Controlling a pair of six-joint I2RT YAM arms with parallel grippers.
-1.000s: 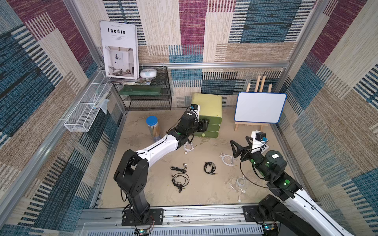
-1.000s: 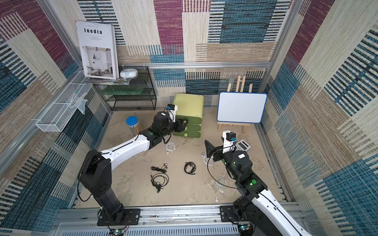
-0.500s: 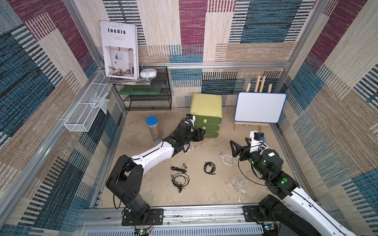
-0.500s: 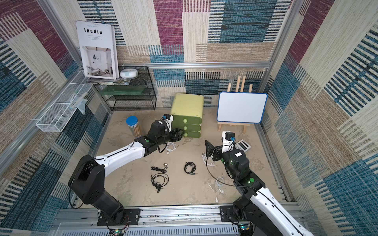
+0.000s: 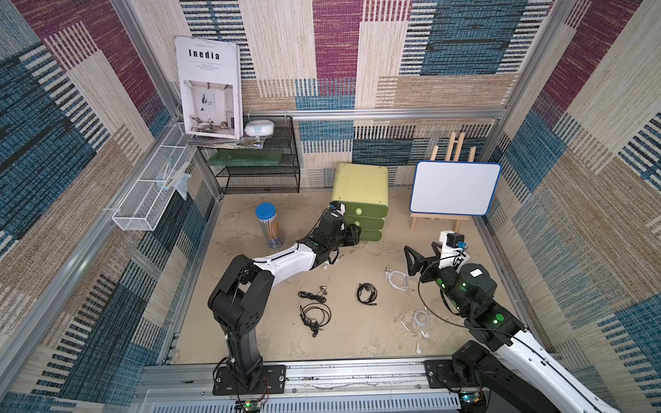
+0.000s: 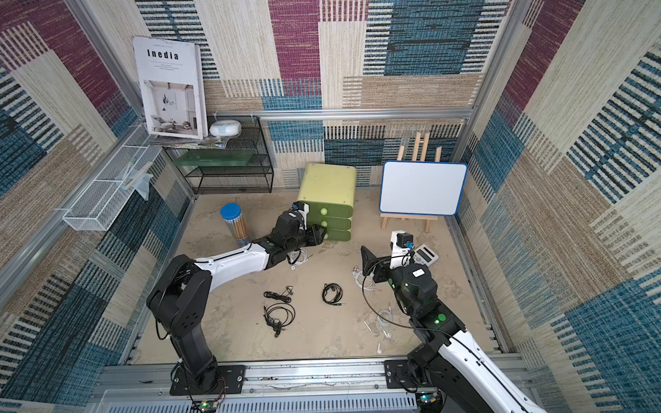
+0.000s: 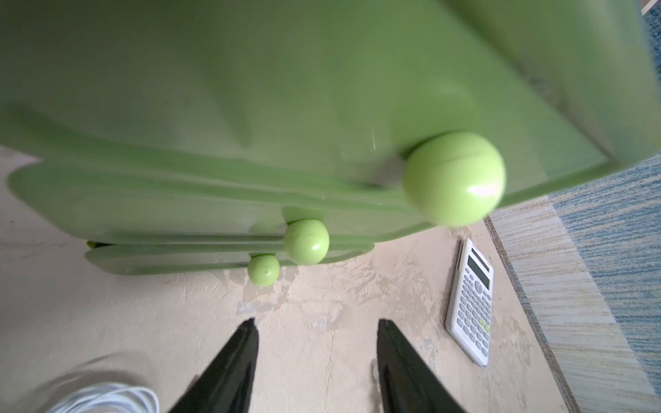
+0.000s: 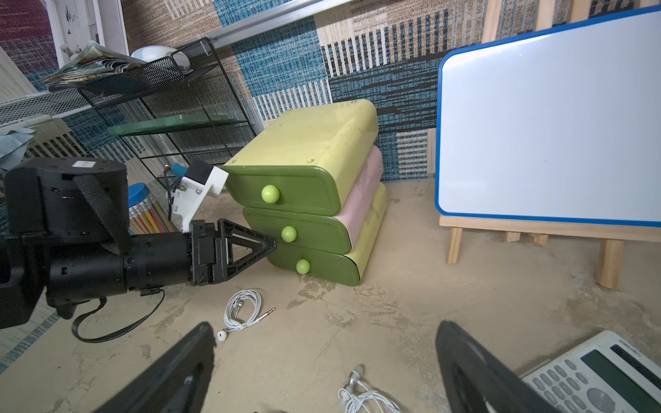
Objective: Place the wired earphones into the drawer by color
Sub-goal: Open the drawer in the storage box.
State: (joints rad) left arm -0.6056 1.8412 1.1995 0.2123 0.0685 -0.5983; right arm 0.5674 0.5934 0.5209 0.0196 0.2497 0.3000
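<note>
The green three-drawer unit [image 5: 361,186] stands at the back with all drawers shut, their round knobs [image 7: 307,242] showing. My left gripper [image 7: 316,323] is open and empty, low in front of the bottom drawers [image 5: 354,236]. One white earphone set [image 8: 243,311] lies on the floor under that arm. My right gripper [image 8: 327,329] is open and empty above a second white set [image 5: 397,279]. A third white set [image 5: 416,320] lies nearer the front. Three black sets [image 5: 313,294] [image 5: 366,294] [image 5: 314,316] lie mid-floor.
A whiteboard on a wooden easel [image 5: 454,187] stands right of the drawer unit. A calculator [image 6: 424,254] lies beside my right gripper. A pencil jar with a blue lid [image 5: 268,225] and a black wire shelf [image 5: 257,168] are at the back left.
The drawers that were shut a second ago are still shut. My left gripper has drawn back and dropped low before the unit. The right arm shifted only slightly.
</note>
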